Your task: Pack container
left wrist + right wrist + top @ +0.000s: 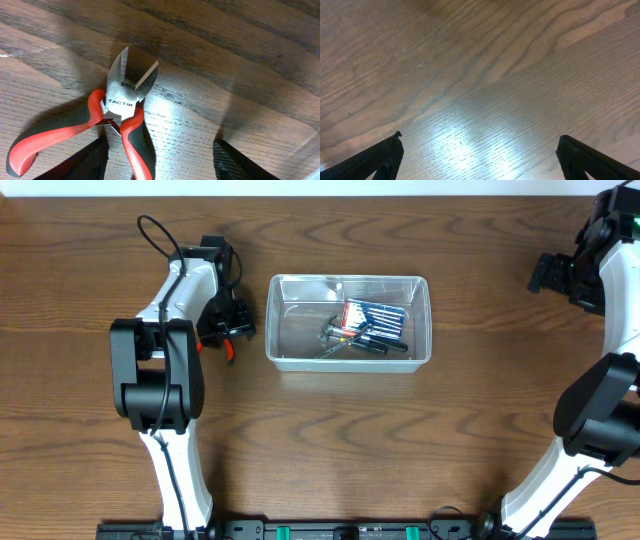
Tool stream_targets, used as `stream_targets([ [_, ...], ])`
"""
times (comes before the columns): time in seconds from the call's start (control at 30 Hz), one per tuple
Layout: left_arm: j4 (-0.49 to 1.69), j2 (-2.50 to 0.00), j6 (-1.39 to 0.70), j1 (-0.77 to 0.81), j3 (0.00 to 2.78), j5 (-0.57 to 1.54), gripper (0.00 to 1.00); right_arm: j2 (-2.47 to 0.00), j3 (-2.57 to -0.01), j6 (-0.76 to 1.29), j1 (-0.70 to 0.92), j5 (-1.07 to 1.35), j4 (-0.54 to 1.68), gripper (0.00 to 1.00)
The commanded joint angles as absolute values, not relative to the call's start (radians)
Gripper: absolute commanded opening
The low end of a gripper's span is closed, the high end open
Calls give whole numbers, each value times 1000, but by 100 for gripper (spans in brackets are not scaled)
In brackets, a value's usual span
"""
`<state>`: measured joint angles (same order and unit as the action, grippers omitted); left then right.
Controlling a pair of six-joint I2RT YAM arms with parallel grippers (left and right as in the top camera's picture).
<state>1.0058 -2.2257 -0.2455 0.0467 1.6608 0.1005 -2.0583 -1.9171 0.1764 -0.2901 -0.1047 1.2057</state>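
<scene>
Dark wood-grain worktop [90,240] fills every view. Mid-worktop, toward the far edge, sits the clear plastic container [272,330], holding a screwdriver set case [378,318] and some loose tools [340,338]. Just left of it, my left pincer [160,150] stands open over the red-handled diagonal cutters [122,100], one handle between its fingers, gripping nothing. My right pincer [480,150] gapes wide over bare wood near the far right corner. I judge the container light, thin-walled and slick. It would likely flex, so I'd pinch a wall at the rim.
</scene>
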Motion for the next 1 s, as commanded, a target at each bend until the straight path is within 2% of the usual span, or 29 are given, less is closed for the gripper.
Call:
stream_targets([
  [0.0, 1003, -2243, -241, 45, 1659, 88, 65, -2061, -1914, 190, -294, -108, 1203, 99],
  [0.2, 991, -2243, -279, 45, 1659, 78, 65, -2061, -1914, 190, -294, -108, 1203, 99],
  [0.33, 992, -2243, -320, 45, 1659, 60, 50, -2061, -1914, 190, -294, -108, 1203, 99],
  [0.47, 992, -2243, -327, 45, 1660, 59, 45, -2061, -1914, 190, -294, -108, 1203, 99],
  [0.6, 992, -2243, -333, 45, 1660, 58, 32, -2061, -1914, 190, -294, -108, 1203, 99],
  [0.97, 992, -2243, -354, 44, 1660, 58, 29, -2061, -1914, 190, -294, -108, 1203, 99],
])
